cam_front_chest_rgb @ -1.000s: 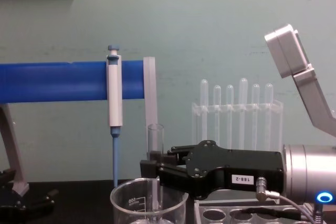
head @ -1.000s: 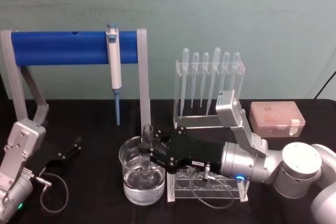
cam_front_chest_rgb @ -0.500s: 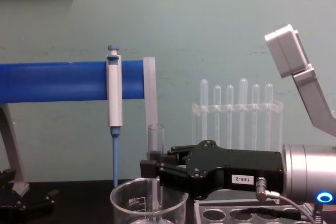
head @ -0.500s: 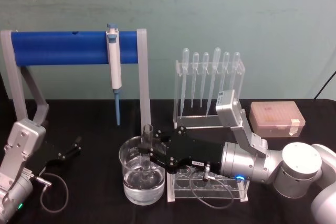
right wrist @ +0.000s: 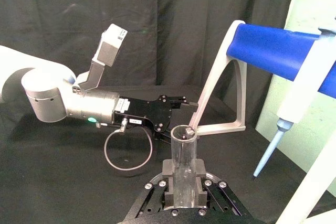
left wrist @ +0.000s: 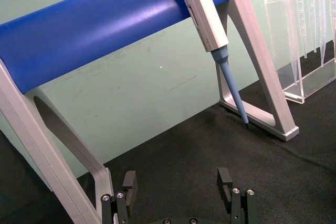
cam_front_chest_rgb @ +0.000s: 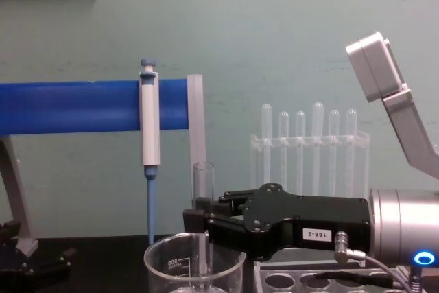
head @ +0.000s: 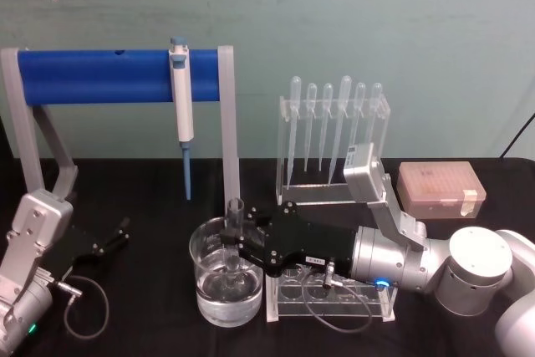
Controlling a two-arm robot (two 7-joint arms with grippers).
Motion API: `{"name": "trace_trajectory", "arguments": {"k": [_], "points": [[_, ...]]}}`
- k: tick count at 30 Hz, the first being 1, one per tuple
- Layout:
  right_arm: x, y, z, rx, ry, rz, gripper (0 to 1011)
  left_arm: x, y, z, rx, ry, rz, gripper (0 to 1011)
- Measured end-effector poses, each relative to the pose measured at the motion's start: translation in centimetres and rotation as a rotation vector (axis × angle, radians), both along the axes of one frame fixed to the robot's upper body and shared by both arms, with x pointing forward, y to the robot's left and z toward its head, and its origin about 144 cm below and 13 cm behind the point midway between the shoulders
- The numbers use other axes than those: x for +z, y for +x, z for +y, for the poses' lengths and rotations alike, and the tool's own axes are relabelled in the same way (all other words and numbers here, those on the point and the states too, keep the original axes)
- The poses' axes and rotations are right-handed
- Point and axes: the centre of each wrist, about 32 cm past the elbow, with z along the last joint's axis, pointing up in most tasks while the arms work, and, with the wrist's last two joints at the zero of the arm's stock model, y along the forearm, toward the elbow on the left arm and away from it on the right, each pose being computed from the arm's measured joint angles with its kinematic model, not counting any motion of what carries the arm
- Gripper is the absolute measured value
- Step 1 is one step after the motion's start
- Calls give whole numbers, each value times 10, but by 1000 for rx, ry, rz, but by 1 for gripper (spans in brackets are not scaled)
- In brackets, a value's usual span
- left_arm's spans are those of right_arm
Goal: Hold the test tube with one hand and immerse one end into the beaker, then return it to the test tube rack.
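Glass is the thing in the middle: the test tube (head: 235, 216) stands upright, with its long axis vertical. In the chest view its open rim points to 12 o'clock and its rounded bottom to 6 o'clock. The right gripper (head: 234, 250) reaches in from 3 o'clock and its black fingers are closed on the middle of the tube. In the right wrist view the tube (right wrist: 184, 166) sits clamped between the two pads of this gripper (right wrist: 184, 184). The lower end of the tube is down inside the beaker (head: 199, 248), which holds some clear liquid, and the end seems to reach into this liquid. The upper part of the tube (cam_front_chest_rgb: 203, 180) rises above the beaker rim (cam_front_chest_rgb: 171, 257), and the gripper (cam_front_chest_rgb: 195, 219) grips it just over that rim. In the head view the beaker stands at 9 o'clock of the test tube rack (head: 334, 300), just beside it. The left gripper (head: 113, 238) hangs above the black table at 9 o'clock of the beaker, well apart from it. Its fingers (left wrist: 128, 182) are spread wide and they hold nothing.
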Motion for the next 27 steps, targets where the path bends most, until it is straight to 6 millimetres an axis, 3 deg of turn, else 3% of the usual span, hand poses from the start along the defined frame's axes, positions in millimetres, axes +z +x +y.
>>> {"name": "trace_trajectory", "arguments": {"k": [27], "points": [[0, 0, 0, 0, 0, 0, 224, 0, 0, 0, 0, 0, 0, 1000]]}}
